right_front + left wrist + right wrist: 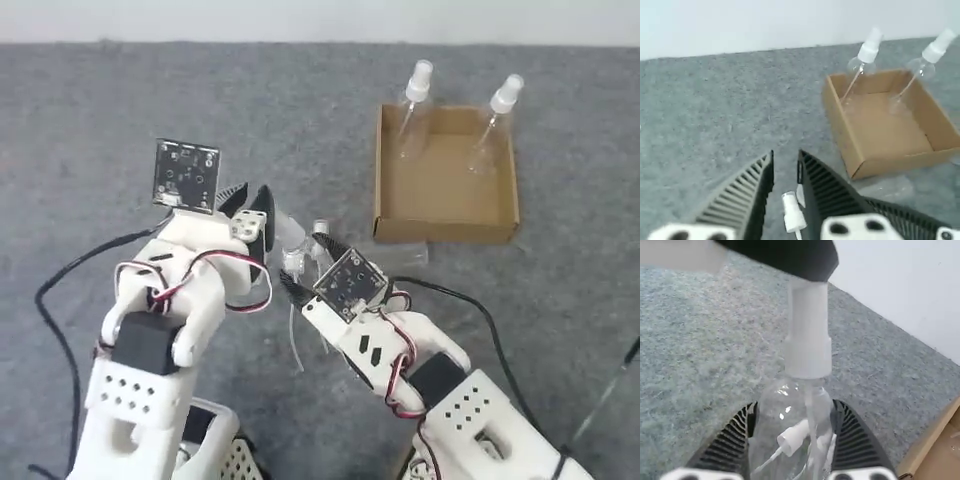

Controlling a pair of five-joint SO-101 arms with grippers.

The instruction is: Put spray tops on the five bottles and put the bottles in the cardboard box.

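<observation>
- The clear bottle (772, 422) was near the middle of the tabletop (100, 110), held off its surface, just off the near left corner of the cardboard box (445, 228)
- A white spray top (807, 340) sat on the bottle's neck, its collar on the shoulder and its dip tube running down inside the clear body
- The right tool (795, 410) gripped the bottle's body, one ribbed black jaw pressed against each side
- The left tool (785, 155) was over the top of the same bottle, and its jaws stood close together beside the head of the spray top, with nothing between them
- In the right wrist view, the black underside of the left tool covered the tip of the spray top
- A second small white nozzle (790, 439) showed through the bottle's clear wall; whether it lay behind the bottle or inside it could not be told
- A thin loose tube (296, 340) lay on the tabletop on the near side of the two tools, beside the right arm
- The cardboard box sat open toward the far right of the tabletop, flat on the grey surface
- One boxed bottle (412, 118) stood at the box's far left corner and another boxed bottle (492, 128) at its far right corner, both against the far wall
- Each of those two carried a white spray head that rose above the box's rim
</observation>
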